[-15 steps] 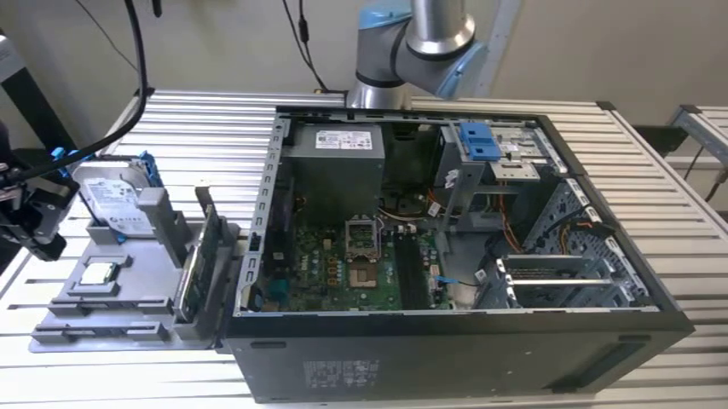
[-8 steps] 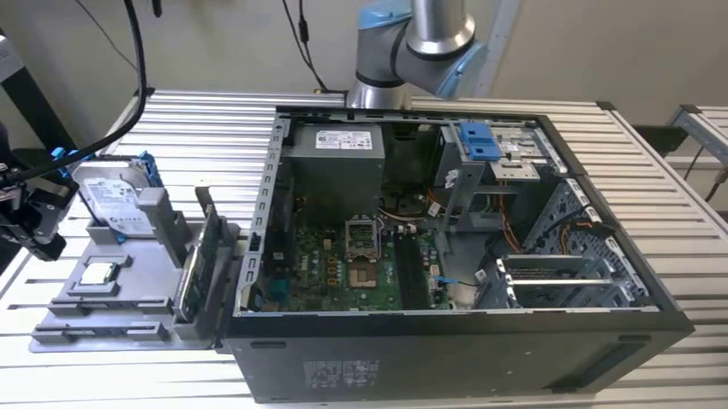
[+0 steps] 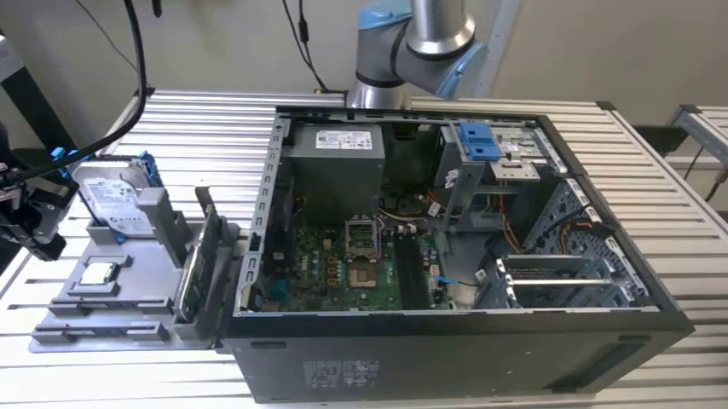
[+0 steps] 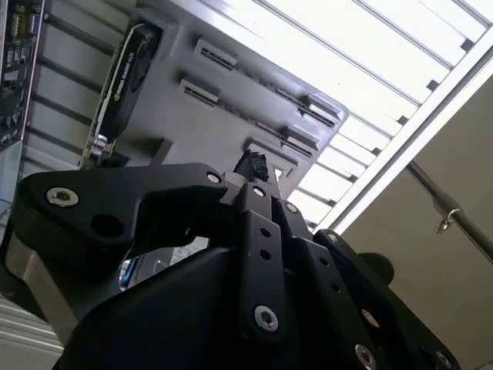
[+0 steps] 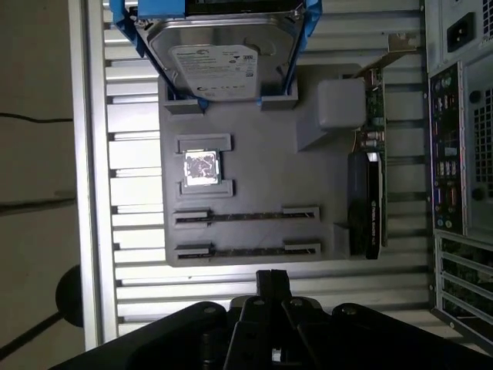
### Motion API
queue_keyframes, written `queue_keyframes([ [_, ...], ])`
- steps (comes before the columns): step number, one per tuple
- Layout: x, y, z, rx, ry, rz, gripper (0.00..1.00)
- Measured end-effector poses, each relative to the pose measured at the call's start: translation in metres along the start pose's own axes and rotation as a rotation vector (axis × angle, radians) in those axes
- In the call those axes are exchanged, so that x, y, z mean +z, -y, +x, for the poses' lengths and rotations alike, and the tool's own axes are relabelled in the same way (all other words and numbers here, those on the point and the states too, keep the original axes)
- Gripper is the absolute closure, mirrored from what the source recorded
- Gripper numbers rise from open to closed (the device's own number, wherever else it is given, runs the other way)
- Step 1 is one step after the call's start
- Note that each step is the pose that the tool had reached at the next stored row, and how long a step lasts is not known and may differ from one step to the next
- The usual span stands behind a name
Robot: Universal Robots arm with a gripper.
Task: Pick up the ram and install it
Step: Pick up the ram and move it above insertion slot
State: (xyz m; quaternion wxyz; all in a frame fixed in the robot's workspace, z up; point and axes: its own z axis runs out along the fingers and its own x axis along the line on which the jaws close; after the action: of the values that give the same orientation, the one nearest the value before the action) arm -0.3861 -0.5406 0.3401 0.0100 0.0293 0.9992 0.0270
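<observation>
Two slim dark ram sticks stand on edge in the slotted holders of a grey tray (image 5: 262, 154): one ram stick (image 5: 246, 216) sits closer to the CPU, the other ram stick (image 5: 246, 249) lies by the tray's edge. In the exterior view the ram holders (image 3: 91, 315) are at the tray's near end. My gripper (image 5: 271, 279) hovers over that end of the tray, fingers together and holding nothing. The exterior view has the gripper (image 3: 43, 243) at its far left, above the tray. Its black fingers (image 4: 250, 166) point at the tray.
The tray also carries a silver hard drive in a blue frame (image 5: 223, 50), a square CPU chip (image 5: 202, 167) and a graphics card (image 5: 366, 208). An open computer case (image 3: 455, 230) with its motherboard (image 3: 364, 264) stands to the exterior view's right of the tray. Cables hang at the back left.
</observation>
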Motion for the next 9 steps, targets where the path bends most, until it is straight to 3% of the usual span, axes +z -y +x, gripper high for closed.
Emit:
queue_keyframes([
  [9,0.0001,0.0,0.0,-0.082,-0.0044,-0.0016,0.89],
])
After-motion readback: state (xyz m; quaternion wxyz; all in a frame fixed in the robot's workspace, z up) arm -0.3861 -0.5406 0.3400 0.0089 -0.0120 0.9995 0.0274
